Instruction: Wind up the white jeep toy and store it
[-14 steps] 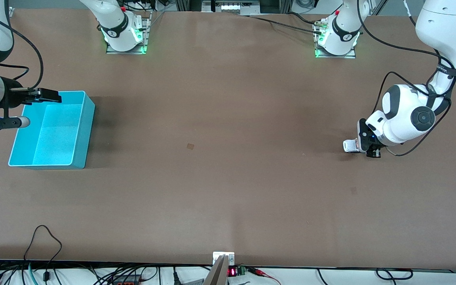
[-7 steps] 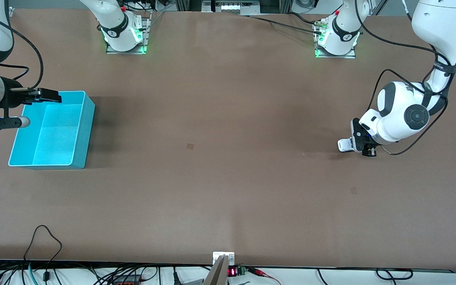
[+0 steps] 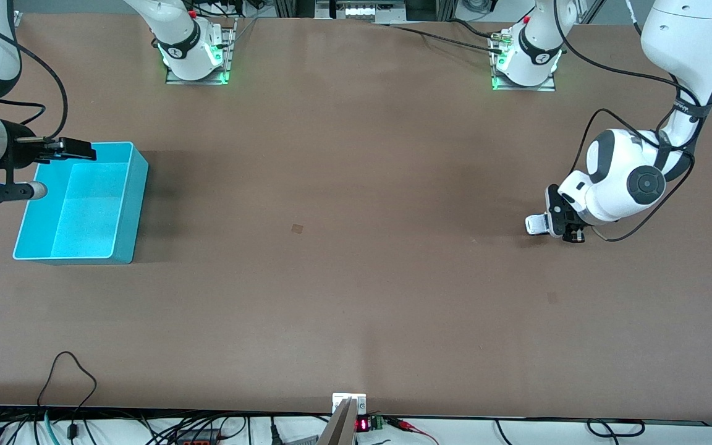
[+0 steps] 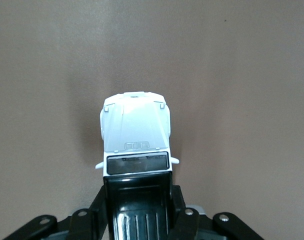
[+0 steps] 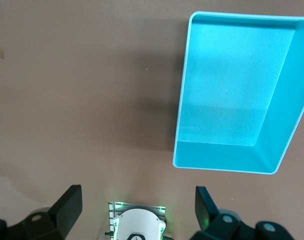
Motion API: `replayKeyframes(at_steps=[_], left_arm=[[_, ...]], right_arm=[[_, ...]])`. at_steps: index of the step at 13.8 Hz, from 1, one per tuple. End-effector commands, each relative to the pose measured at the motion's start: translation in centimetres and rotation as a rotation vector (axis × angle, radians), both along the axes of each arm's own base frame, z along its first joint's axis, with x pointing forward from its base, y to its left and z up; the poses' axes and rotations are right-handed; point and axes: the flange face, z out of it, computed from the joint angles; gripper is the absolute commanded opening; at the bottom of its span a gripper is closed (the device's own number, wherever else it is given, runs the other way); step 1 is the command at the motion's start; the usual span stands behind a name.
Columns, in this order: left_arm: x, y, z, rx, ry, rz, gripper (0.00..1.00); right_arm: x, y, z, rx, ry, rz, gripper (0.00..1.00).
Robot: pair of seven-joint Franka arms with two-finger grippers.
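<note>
Both arms matter: your left gripper (image 3: 559, 224), clamped on the small white plastic jeep toy (image 3: 535, 224), has dragged it along the brown table (image 3: 356, 247) toward the right arm's end, likely winding; the right gripper (image 3: 62, 148) waits spread over the turquoise plastic bin (image 3: 136, 204).

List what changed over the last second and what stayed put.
The left gripper, shut on the white jeep toy, has dragged it along the table toward the right arm's end, a short way, with the toy's nose leading. The grip looks unchanged; in the left wrist view the fingers flank the toy's black rear. The right gripper, open, waits above the turquoise bin, which has not moved.
</note>
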Motion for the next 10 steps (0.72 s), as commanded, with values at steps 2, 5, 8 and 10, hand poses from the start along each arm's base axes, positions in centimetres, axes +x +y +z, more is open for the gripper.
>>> replayKeyframes(at_steps=[2, 5, 8, 10], left_arm=[[0.0, 0.2, -0.1, 0.009, 0.005, -0.002, 0.16], [0.1, 0.6, -0.8, 0.004, 0.002, -0.008, 0.17], [0.0, 0.6, -1.5, 0.0, 0.0, -0.011, 0.17], [-0.1, 0.7, -1.6, -0.004, 0.001, -0.038, 0.17]], right_arm=[[0.0, -0.1, 0.3, 0.012, 0.006, -0.021, 1.0], [0.0, -0.1, 0.3, 0.012, 0.006, -0.021, 1.0], [0.0, 0.0, 0.4, 0.012, 0.004, -0.019, 1.0], [0.0, 0.0, 0.4, 0.012, 0.004, -0.019, 1.0]])
